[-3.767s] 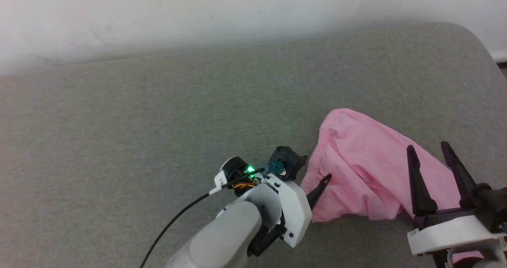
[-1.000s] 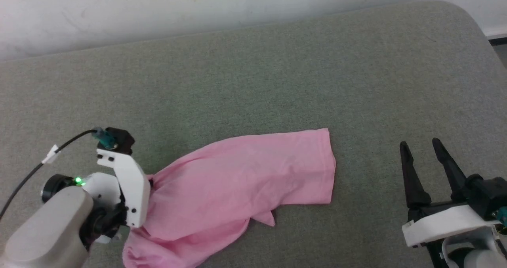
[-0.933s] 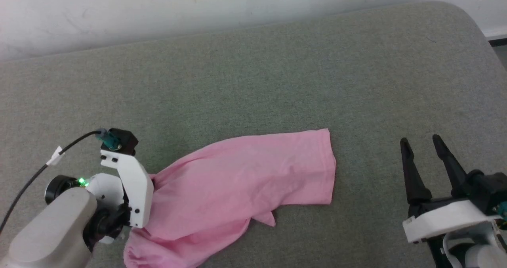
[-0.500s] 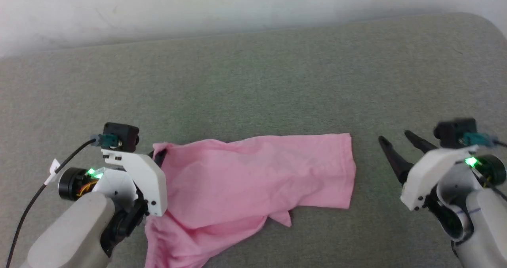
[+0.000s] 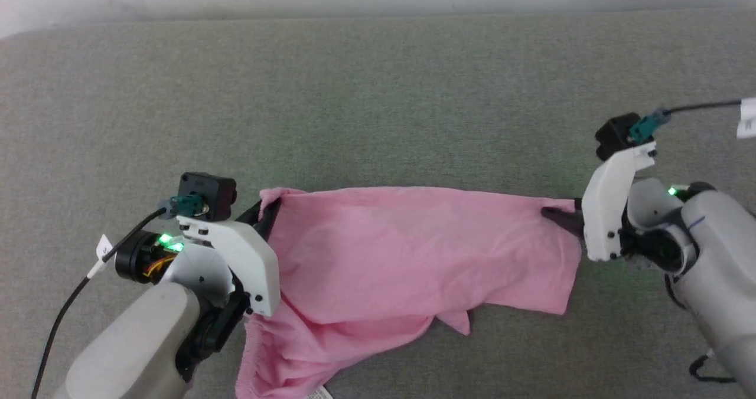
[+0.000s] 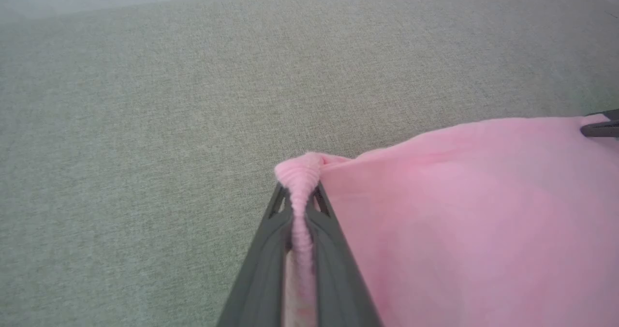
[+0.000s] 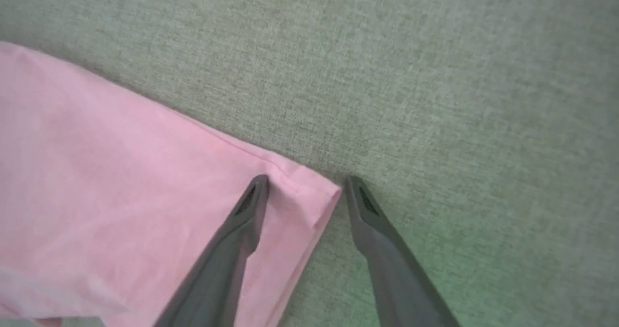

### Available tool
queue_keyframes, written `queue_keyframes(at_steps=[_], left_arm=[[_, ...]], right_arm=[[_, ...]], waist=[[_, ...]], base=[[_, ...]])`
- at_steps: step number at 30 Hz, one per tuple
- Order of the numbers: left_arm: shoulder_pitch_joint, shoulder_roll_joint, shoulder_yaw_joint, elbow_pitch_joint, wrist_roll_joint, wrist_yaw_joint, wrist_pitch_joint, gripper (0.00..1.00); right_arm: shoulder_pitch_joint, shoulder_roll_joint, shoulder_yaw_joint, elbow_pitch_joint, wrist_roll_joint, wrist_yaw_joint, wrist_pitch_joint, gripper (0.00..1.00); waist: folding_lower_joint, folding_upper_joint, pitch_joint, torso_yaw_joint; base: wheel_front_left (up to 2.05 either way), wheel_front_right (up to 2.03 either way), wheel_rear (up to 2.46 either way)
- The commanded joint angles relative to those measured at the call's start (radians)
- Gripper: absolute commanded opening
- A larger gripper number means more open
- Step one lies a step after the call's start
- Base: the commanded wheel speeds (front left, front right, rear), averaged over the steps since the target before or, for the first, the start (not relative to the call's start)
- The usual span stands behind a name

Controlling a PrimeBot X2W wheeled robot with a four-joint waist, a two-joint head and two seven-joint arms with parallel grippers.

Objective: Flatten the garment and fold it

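Light-pink garment (image 5: 407, 251) spread wide, rumpled at lower left, gathered hem bunched.

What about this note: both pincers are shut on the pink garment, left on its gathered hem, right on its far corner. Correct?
Not quite. The right pincer is open, not shut: the right wrist view shows its fingers spread astride the garment's far corner. The left pincer is shut on the gathered hem.

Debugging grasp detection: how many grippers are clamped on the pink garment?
1. The left gripper is shut on a bunched edge of the garment. The right gripper is open, straddling the opposite corner.
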Motion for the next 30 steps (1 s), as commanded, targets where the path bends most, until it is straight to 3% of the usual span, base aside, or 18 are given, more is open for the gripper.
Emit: queue_keyframes(at_steps=[1,2,5,8,12,17,24,30], left_arm=[[-0.016,-0.004,-0.001,-0.001,0.008,0.000,-0.008,0.00],[-0.016,-0.004,-0.001,0.000,0.008,-0.001,-0.010,0.00],[-0.018,0.000,0.002,0.006,0.007,-0.005,-0.016,0.00],[-0.031,0.010,0.010,0.008,0.010,-0.006,-0.023,0.00],[-0.090,0.030,0.036,0.001,0.026,-0.011,-0.036,0.00],[-0.268,0.029,0.083,0.041,0.053,-0.040,-0.061,0.00],[-0.622,-0.048,0.123,0.267,0.111,-0.113,-0.167,0.00],[-0.875,-0.113,0.150,0.481,0.175,-0.128,-0.338,0.00]], right_arm=[[0.033,0.013,0.044,0.053,0.030,-0.003,0.073,0.07],[0.027,0.010,0.062,0.059,0.039,-0.003,0.104,0.00],[0.012,-0.001,0.112,0.053,0.064,-0.003,0.166,0.00],[-0.016,-0.024,0.126,0.015,0.086,-0.003,0.150,0.00],[-0.091,-0.078,0.074,-0.060,0.089,-0.003,0.006,0.00],[-0.221,-0.143,-0.008,-0.101,0.005,-0.003,-0.177,0.00],[-0.469,-0.146,-0.126,-0.037,-0.117,-0.003,-0.379,0.00],[-0.678,-0.117,-0.179,0.013,-0.238,-0.003,-0.582,0.00]], waist=[[0.0001,0.0000,0.014,0.014],[0.0001,0.0000,0.014,0.013],[0.0001,0.0000,0.006,0.004],[0.0001,0.0000,-0.008,-0.007],[0.0001,0.0000,-0.027,-0.017],[0.0001,0.0000,-0.024,-0.031],[0.0001,0.0000,0.048,-0.066],[0.0001,0.0000,0.110,-0.099]], base=[[0.00,0.00,0.00],[0.00,0.00,0.00],[0.00,0.00,0.00],[0.00,0.00,0.00],[0.00,0.00,0.00],[0.00,0.00,0.00],[0.00,0.00,0.00],[0.00,0.00,0.00]])
